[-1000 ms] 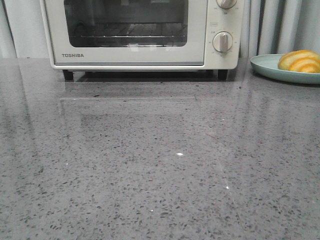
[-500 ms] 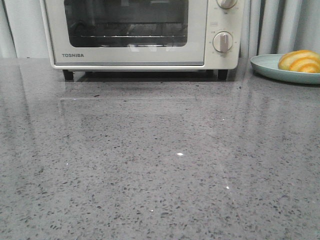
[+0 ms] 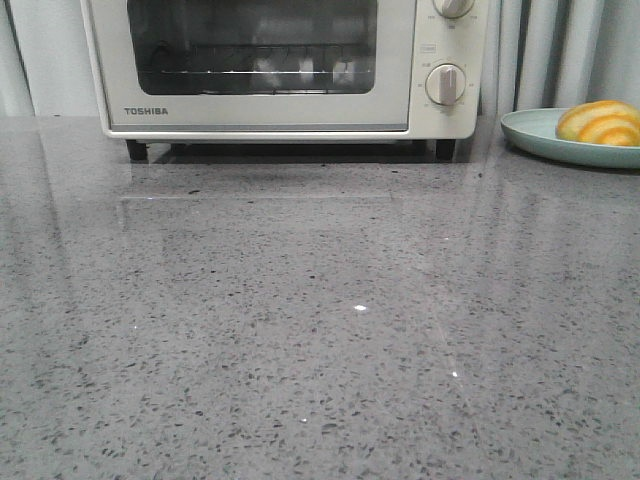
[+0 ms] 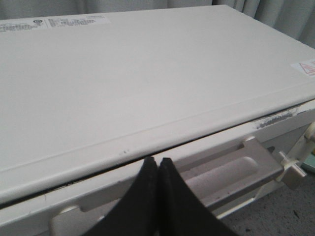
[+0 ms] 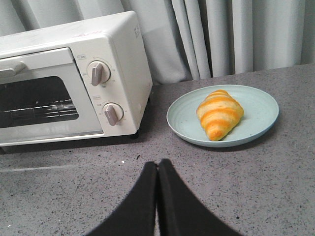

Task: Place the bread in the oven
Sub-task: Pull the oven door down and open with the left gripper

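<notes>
The bread (image 5: pixel 219 113) lies on a pale green plate (image 5: pixel 260 129) right of centre in the right wrist view, beyond the closed, empty right end effector (image 5: pixel 157 167), long axis pointing obliquely toward it. The left end effector (image 4: pixel 157 164), also closed and empty, hovers above the door handle (image 4: pixel 231 174) of the still closed oven (image 4: pixel 138 88), so I judge the right arm is nearer to the bread.

the front view sits low over the countertop (image 3: pixel 320 330), facing the oven (image 3: pixel 270 65) close ahead. the left wrist view looks down on the oven's top (image 4: pixel 147 83) from very near. the right wrist view faces the oven's knobs (image 5: pixel 101 93) and plate (image 5: pixel 261 118) from farther back; all 3 share the oven.
</notes>
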You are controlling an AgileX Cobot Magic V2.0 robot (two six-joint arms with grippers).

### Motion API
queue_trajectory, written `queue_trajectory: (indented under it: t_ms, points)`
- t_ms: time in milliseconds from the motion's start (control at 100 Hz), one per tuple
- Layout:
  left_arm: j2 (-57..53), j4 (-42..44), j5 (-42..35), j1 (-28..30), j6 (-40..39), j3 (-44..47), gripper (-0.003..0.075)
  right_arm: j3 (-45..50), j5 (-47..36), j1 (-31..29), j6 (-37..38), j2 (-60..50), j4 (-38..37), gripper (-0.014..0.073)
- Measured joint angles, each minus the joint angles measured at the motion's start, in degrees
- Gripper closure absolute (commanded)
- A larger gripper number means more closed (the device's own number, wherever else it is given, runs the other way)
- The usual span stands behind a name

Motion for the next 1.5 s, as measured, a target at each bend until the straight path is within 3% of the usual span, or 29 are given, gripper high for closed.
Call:
queue_trajectory:
  t_ms: [350, 590, 860, 1230, 1500]
  points:
    - [-11.64, -0.24, 5.50, -1.60, 0.00, 18.35, 0.0742, 0.00, 0.00, 0.00, 0.00, 0.00, 0.00, 0.0641]
    - [-11.04, 0.98, 7.76, -2.28, 0.03, 29.49, 0.0742, 0.00, -0.61, 0.00, 0.00, 0.00, -0.10, 0.0641]
    - [-10.95, 1.08, 7.06, -2.28, 0.03, 30.53, 0.0741, 0.00, -0.80, 0.00, 0.00, 0.03, -0.09, 0.0641]
    - [-12.77, 3.01, 12.04, -2.10, 0.03, 30.53, 0.0742, -1.00, -4.30, 0.00, 0.00, 0.84, -0.37, 0.0641]
    - [-28.26, 2.39, 12.27, -2.10, 0.03, 30.53, 0.0742, -20.33, 8.70, 0.00, 0.00, 20.30, -2.60, 0.0638]
